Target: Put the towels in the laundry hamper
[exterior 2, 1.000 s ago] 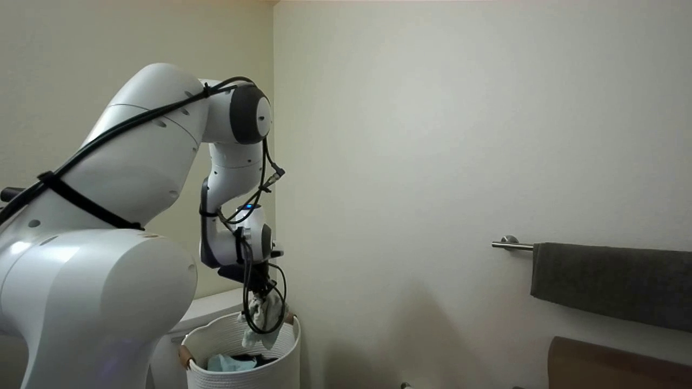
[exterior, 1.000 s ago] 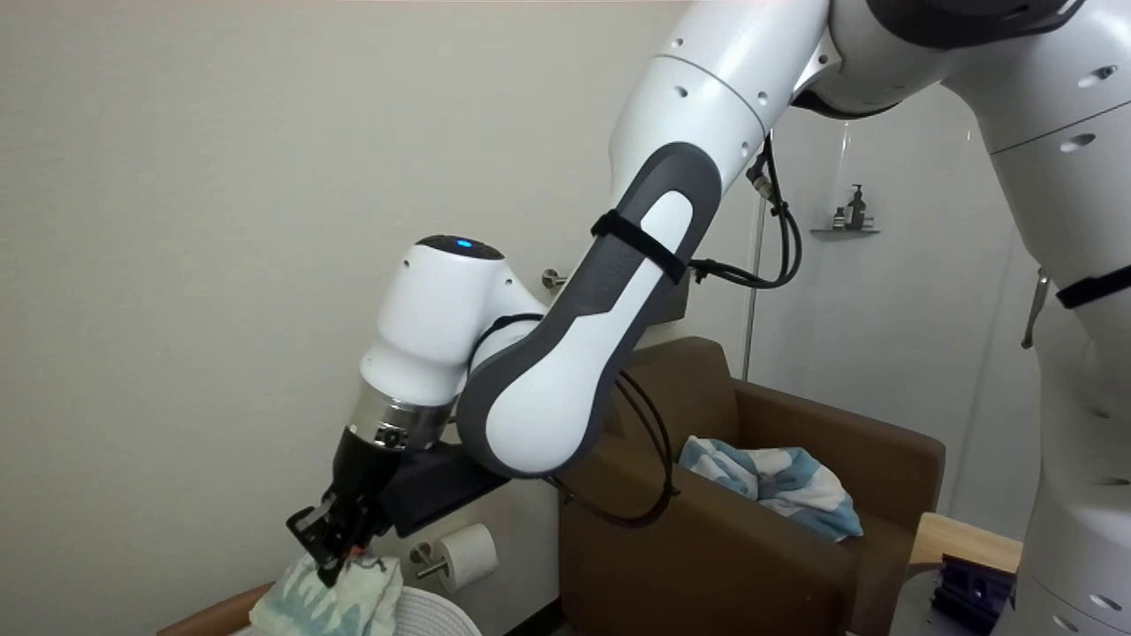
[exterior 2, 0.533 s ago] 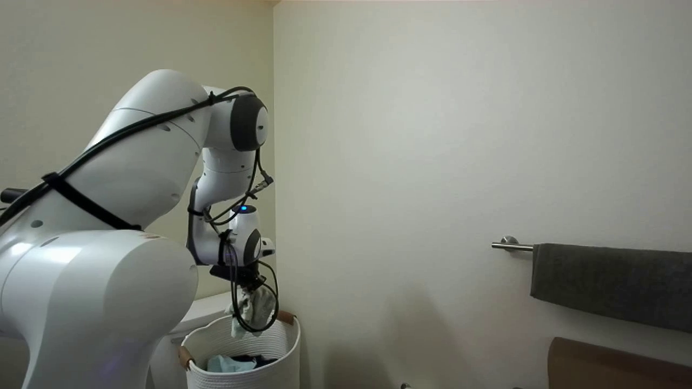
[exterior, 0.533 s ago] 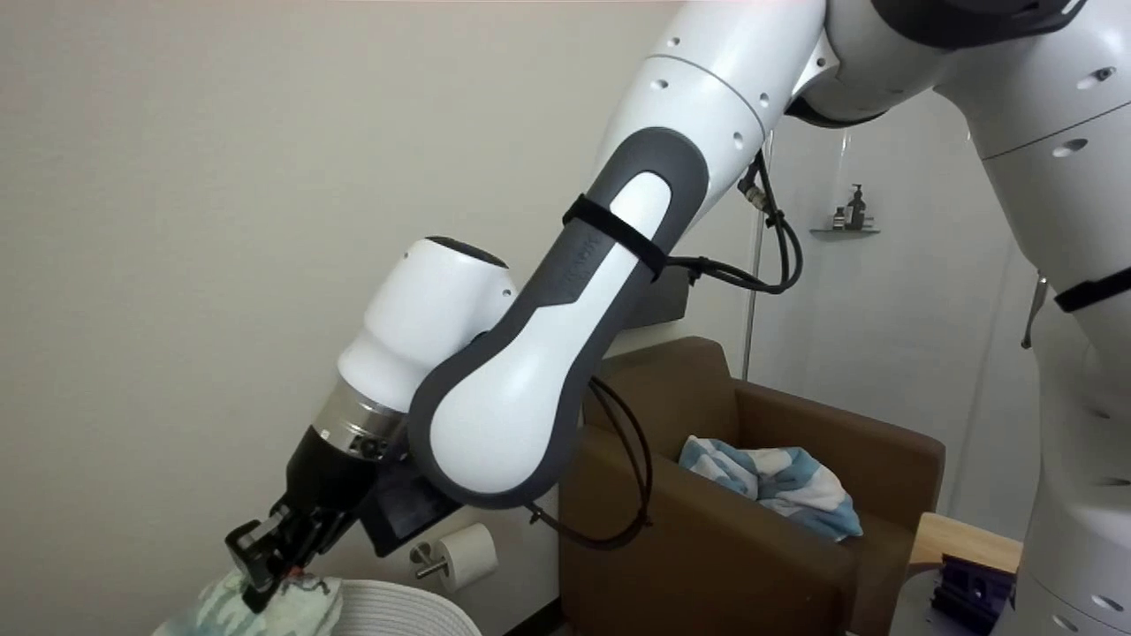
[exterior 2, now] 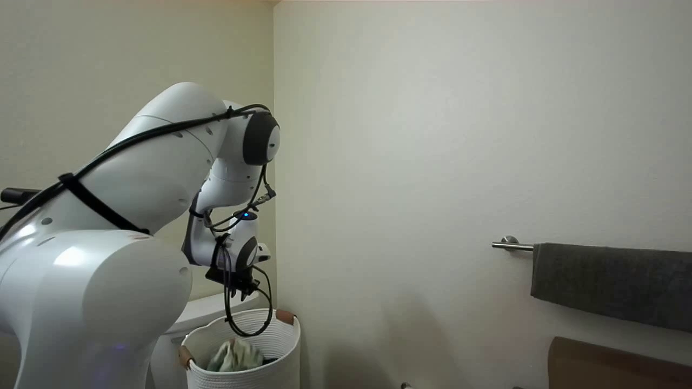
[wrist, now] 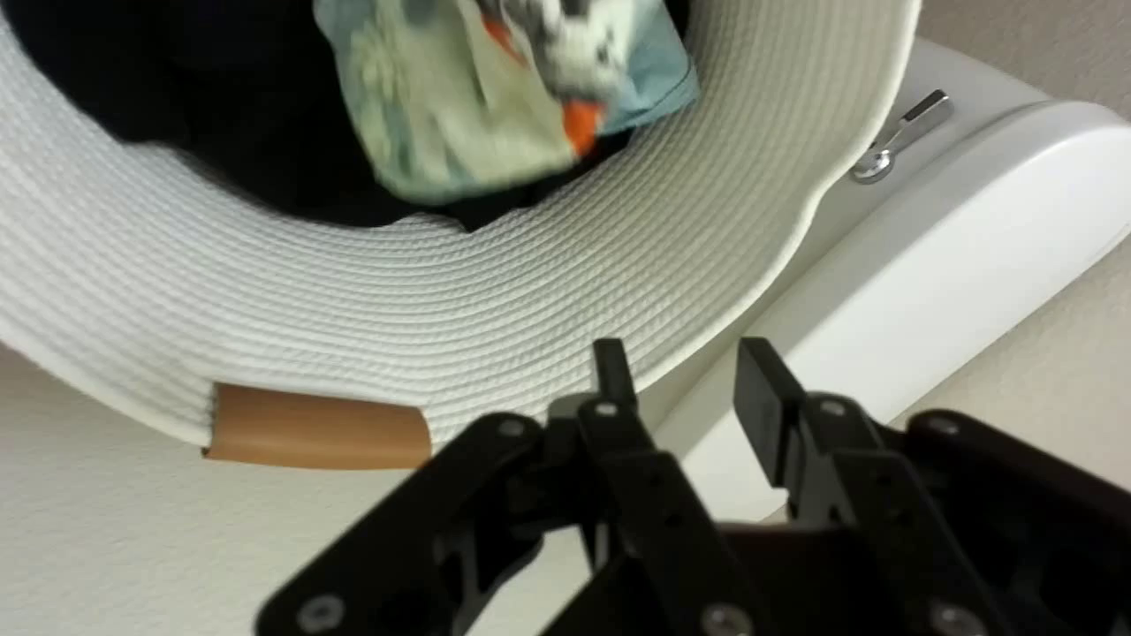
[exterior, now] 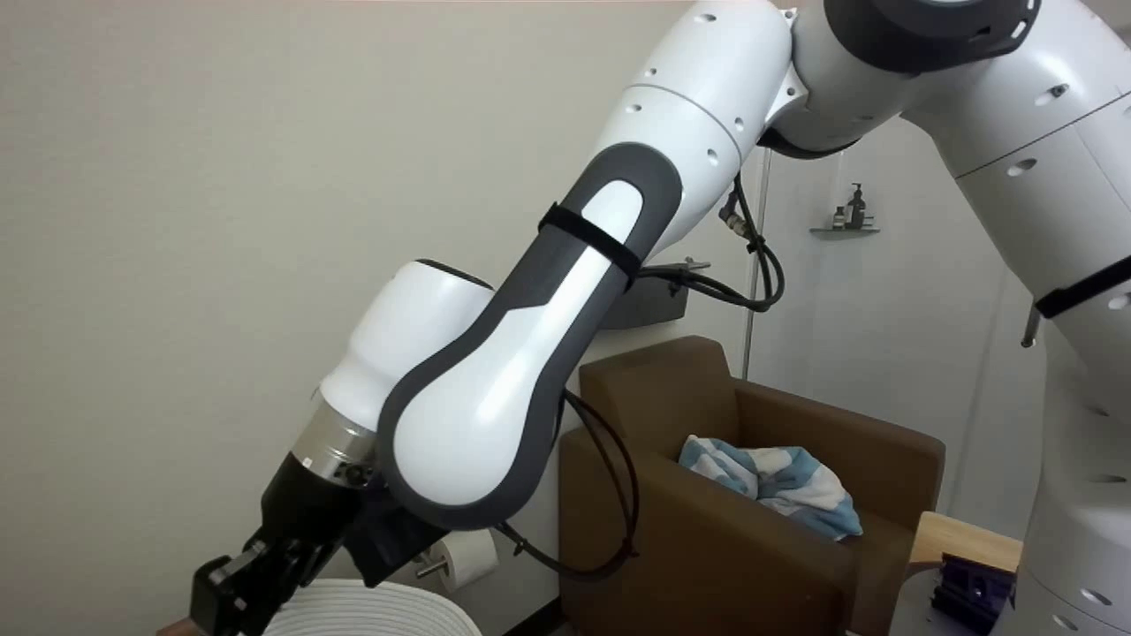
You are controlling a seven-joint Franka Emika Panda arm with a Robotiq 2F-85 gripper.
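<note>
The pincer (wrist: 685, 367) is hanging spread near the rim of the laundry hamper (wrist: 442, 300); inside, the pale greenish towel (wrist: 442, 106) is showing blurred and cut off at the wrist view's top, over black contents (wrist: 239, 106) too dark to make out. Beyond, the striped towel (exterior: 786, 486) is lying in the brown armchair (exterior: 663, 380), partly hidden by an armrest (exterior: 751, 548), and the dark grey towel (exterior 2: 611, 283) is hanging from a bar (exterior 2: 513, 246), its end cut off. Farthest, bottles (exterior: 855, 210) are standing on a shelf (exterior: 835, 233), any lettering too small to read.
</note>
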